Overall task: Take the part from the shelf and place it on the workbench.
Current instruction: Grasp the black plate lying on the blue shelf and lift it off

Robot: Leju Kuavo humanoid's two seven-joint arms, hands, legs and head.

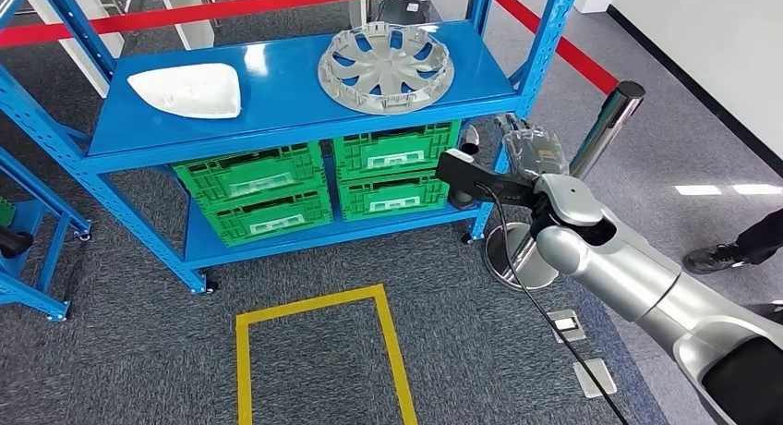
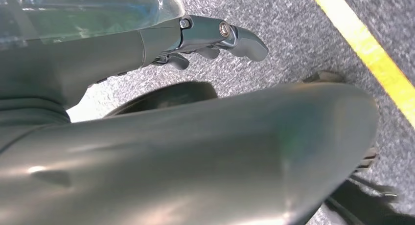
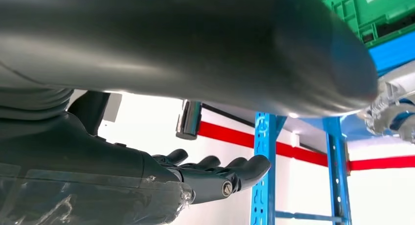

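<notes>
On the blue shelf's top board [image 1: 286,102] lie two parts: a round silver wheel cover [image 1: 386,66] toward the right and a white curved shell [image 1: 187,90] toward the left. My right hand [image 1: 531,150] is raised beside the shelf's front right post, below and to the right of the wheel cover, touching nothing. In the right wrist view that hand [image 3: 215,173] has its fingers stretched out and holds nothing, with the wheel cover's rim [image 3: 391,107] beyond it. My left hand [image 2: 210,39] hangs over the grey carpet, fingers loosely extended and holding nothing.
Green crates [image 1: 254,189] [image 1: 392,166] fill the shelf's lower level. A chrome barrier post [image 1: 600,139] on a round base [image 1: 517,259] stands right beside my right arm. A yellow floor rectangle [image 1: 319,305] lies before the shelf. A person's shoe [image 1: 729,252] is at the right.
</notes>
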